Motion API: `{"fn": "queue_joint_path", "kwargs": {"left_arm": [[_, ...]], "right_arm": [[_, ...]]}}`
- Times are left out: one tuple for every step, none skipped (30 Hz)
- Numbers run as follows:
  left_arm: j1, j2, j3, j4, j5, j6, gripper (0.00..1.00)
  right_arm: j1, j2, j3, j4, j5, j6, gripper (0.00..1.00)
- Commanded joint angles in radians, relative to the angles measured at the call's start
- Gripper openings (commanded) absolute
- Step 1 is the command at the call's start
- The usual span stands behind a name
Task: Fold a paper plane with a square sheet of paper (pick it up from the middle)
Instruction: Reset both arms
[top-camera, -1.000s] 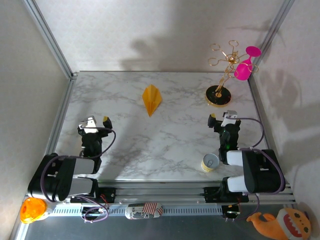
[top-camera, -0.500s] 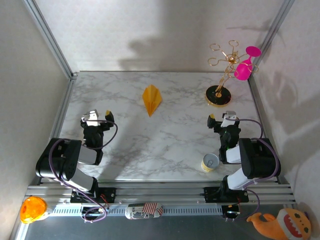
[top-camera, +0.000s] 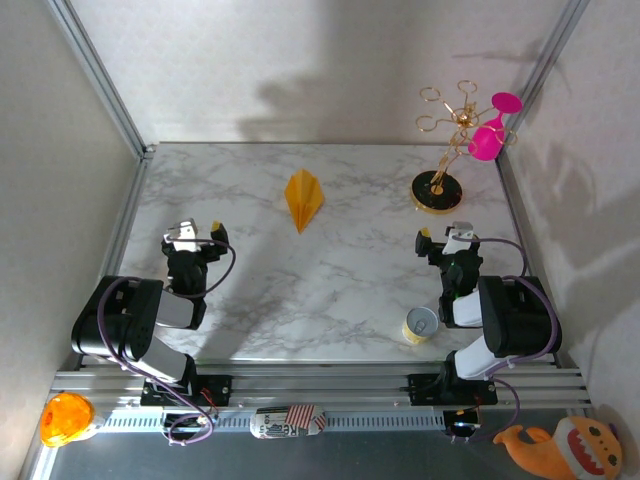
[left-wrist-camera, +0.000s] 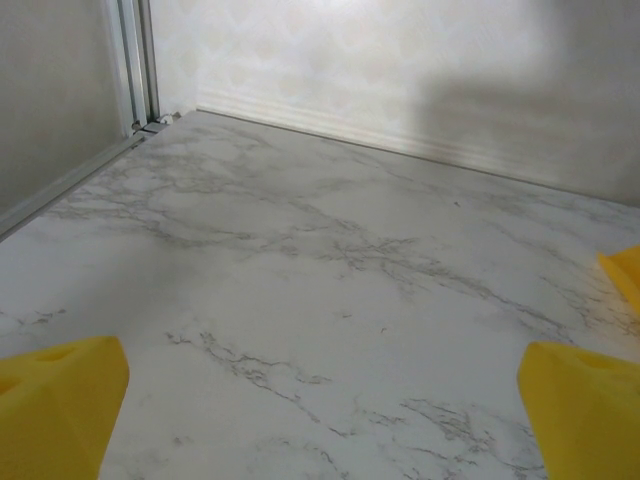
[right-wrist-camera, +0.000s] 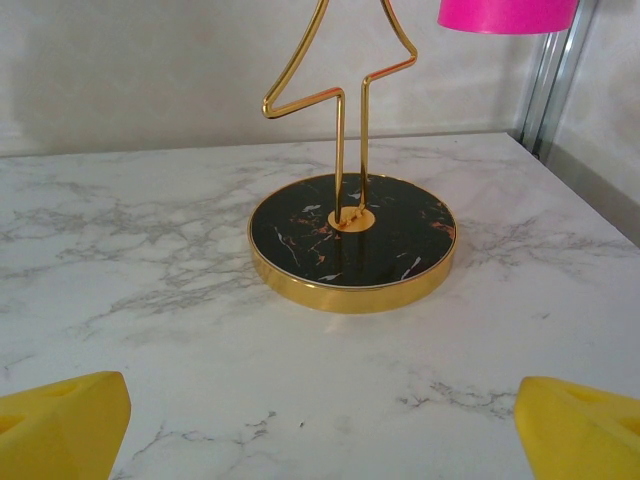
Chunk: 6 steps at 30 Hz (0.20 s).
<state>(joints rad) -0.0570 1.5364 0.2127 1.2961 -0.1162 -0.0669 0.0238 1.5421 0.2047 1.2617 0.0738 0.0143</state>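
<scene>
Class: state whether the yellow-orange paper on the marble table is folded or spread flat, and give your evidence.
Folded: the paper plane lies as a narrow pointed dart with a centre crease, not a flat square.

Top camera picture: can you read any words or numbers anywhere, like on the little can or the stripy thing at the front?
No text can be read anywhere in these pictures.
small can: any label is too small to read.
striped object: red and white stripes, any print too small and blurred to read.
paper plane: plain orange, no writing to be seen.
</scene>
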Motion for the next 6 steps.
{"fn": "queue_joint_path", "kwargs": {"left_arm": [[-0.001,0.007,0.020,-0.012,-0.011,-0.001,0.99],[-0.002,0.007,0.019,-0.011,-0.011,-0.001,0.99],[-0.002,0.006,0.019,-0.011,-0.011,-0.001,0.99],[-0.003,0.006,0.017,-0.007,-0.012,0.000,0.99],[-0.002,0.005,0.017,-0.005,-0.011,-0.001,0.99],[-0.002,0.006,0.017,-0.005,-0.011,-0.001,0.99]], "right_arm": [[-0.006,0.006,0.010,0.035,-0.012,0.007,0.99],[-0.007,0.006,0.010,0.035,-0.011,0.007,0.99],[-0.007,0.005,0.010,0.035,-0.011,0.007,0.99],[-0.006,0.006,0.010,0.035,-0.011,0.007,0.99],[-0.007,0.006,0.010,0.035,-0.011,0.007,0.99],[-0.006,0.006,0.010,0.036,-0.011,0.007,0.99]]}}
